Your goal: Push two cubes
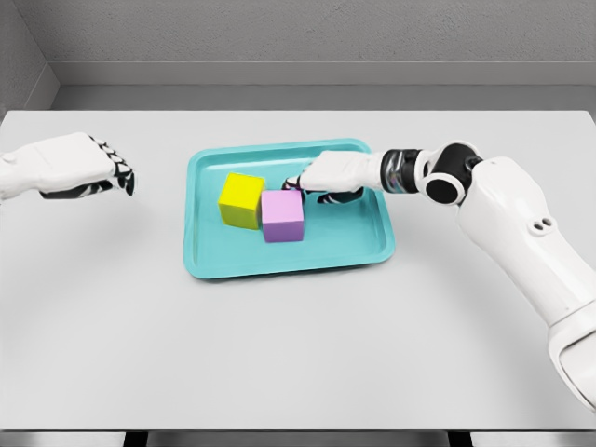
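Your right hand (328, 173) reaches flat over the tray (209, 265), fingers together, gripping nothing, fingertips at the purple cube (282, 215) mid-tray, which touches the yellow cube (241, 200), so one shove moves both. Left hand (79, 166) waits curled near the table's left edge.

Yellow cube (241, 199), lilac cube (283, 216), teal tray (289, 263), pale grey table (298, 354), white arms with black-jointed fingers (119, 169).

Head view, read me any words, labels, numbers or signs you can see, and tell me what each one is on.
None: no readable text anywhere. The yellow cube, purple cube, teal tray, white table and both arms show plain surfaces, with no words, numbers or logos.
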Available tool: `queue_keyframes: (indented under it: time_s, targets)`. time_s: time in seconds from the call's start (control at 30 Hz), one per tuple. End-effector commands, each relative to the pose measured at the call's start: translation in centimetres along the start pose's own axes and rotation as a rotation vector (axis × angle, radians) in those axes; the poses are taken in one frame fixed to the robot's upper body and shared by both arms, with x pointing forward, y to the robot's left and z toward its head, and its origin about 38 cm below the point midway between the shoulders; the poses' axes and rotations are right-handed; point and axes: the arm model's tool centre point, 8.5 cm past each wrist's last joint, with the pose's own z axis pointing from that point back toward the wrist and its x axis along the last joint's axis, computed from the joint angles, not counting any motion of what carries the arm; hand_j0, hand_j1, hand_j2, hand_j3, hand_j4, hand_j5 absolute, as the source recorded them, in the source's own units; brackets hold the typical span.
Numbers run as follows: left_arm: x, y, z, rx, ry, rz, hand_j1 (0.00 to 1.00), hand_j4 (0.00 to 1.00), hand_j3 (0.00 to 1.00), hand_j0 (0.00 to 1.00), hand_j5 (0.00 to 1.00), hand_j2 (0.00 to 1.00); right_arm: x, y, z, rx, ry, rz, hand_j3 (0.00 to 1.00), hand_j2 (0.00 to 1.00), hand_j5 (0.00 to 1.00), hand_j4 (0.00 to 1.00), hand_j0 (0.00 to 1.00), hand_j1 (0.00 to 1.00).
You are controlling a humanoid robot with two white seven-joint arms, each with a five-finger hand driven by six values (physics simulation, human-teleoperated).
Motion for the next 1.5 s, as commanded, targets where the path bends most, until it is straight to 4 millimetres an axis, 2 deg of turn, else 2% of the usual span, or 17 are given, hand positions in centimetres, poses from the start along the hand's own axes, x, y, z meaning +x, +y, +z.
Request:
queue_keyframes:
  time_s: [0.0, 0.17, 0.37, 0.4, 0.47, 0.5, 0.57, 0.67, 0.8, 0.87, 0.9, 1.17, 1.23, 1.47]
  targets:
    - [-1.1, -0.2, 0.7, 0.0, 0.031, 0.022, 0.5, 0.5, 0.5, 0.5, 0.5, 0.5, -0.3, 0.1, 0.4, 0.005, 0.005, 0.004, 0.57, 0.57, 0.57, 0.57, 0.57, 0.57]
    - [-1.0, -0.5, 0.7, -0.006, 0.03, 0.026, 0.51, 0.51, 0.51, 0.51, 0.51, 0.51, -1.3, -1.5, 1.6, -0.05, 0.032, -0.005, 0.57, 0.57, 0.57, 0.57, 0.57, 0.57]
    - [-0.9, -0.4, 0.6, -0.003, 0.025, 0.026, 0.52, 0.52, 0.52, 0.52, 0.52, 0.52, -1.5, -2.5, 2.0, -0.065, 0.038, 0.01, 0.57, 0.57, 0.57, 0.57, 0.57, 0.57]
    - [-0.9, -0.5, 0.6, -0.004, 0.025, 0.027, 0.52, 0.52, 0.52, 0.52, 0.52, 0.52, -1.9, -2.2, 2.6, -0.061, 0.047, 0.008, 0.57, 0.57, 0.57, 0.57, 0.57, 0.57]
    - [-0.8, -0.6, 0.3, -0.002, 0.022, 0.029, 0.52, 0.52, 0.52, 0.52, 0.52, 0.52, -2.1, -1.8, 5.3, -0.06, 0.067, 0.064, 0.57, 0.57, 0.57, 0.57, 0.57, 0.57]
    - [-0.2, -0.6, -0.7, 0.011, 0.004, 0.037, 0.52, 0.52, 0.52, 0.52, 0.52, 0.52, -2.3, -1.5, 6.6, -0.067, 0.081, 0.073, 0.57, 0.57, 0.57, 0.57, 0.57, 0.57]
    - [0.7, -1.0, -2.5, 0.021, -0.024, 0.064, 0.52, 0.52, 0.52, 0.52, 0.52, 0.52, -2.5, -2.1, 9.0, -0.101, 0.108, 0.102, 0.57, 0.57, 0.57, 0.57, 0.57, 0.57]
    - [1.7, -0.2, -4.8, 0.042, -0.064, 0.075, 0.52, 0.52, 0.52, 0.52, 0.52, 0.52, -0.8, -1.6, 10.0, -0.1, 0.084, 0.154, 0.57, 0.57, 0.57, 0.57, 0.57, 0.57]
    - [2.4, 0.2, -6.6, 0.037, -0.087, 0.066, 0.52, 0.52, 0.52, 0.52, 0.52, 0.52, -0.1, -0.2, 9.3, -0.076, 0.063, 0.14, 0.57, 0.57, 0.57, 0.57, 0.57, 0.57]
    - [2.7, 0.4, -7.0, 0.044, -0.097, 0.07, 0.52, 0.52, 0.52, 0.52, 0.52, 0.52, 1.4, 0.7, 8.2, -0.049, 0.019, 0.155, 0.57, 0.57, 0.57, 0.57, 0.57, 0.57]
    - [2.7, 0.7, -7.1, 0.05, -0.099, 0.065, 0.52, 0.52, 0.52, 0.52, 0.52, 0.52, 1.5, 0.9, 8.0, -0.043, 0.018, 0.157, 0.57, 0.57, 0.57, 0.57, 0.57, 0.57]
    - [3.0, 0.9, -8.5, 0.049, -0.116, 0.081, 0.52, 0.52, 0.52, 0.52, 0.52, 0.52, 2.0, 1.9, 7.1, -0.027, -0.001, 0.142, 0.57, 0.57, 0.57, 0.57, 0.57, 0.57]
    - [3.5, 0.7, -9.6, 0.047, -0.126, 0.092, 0.52, 0.52, 0.52, 0.52, 0.52, 0.52, 2.3, 1.9, 6.4, -0.033, -0.013, 0.132, 0.57, 0.57, 0.57, 0.57, 0.57, 0.57]
    - [3.5, 0.7, -10.2, 0.042, -0.128, 0.097, 0.52, 0.52, 0.52, 0.52, 0.52, 0.52, 3.5, 2.4, 5.2, -0.016, -0.049, 0.136, 0.57, 0.57, 0.57, 0.57, 0.57, 0.57]
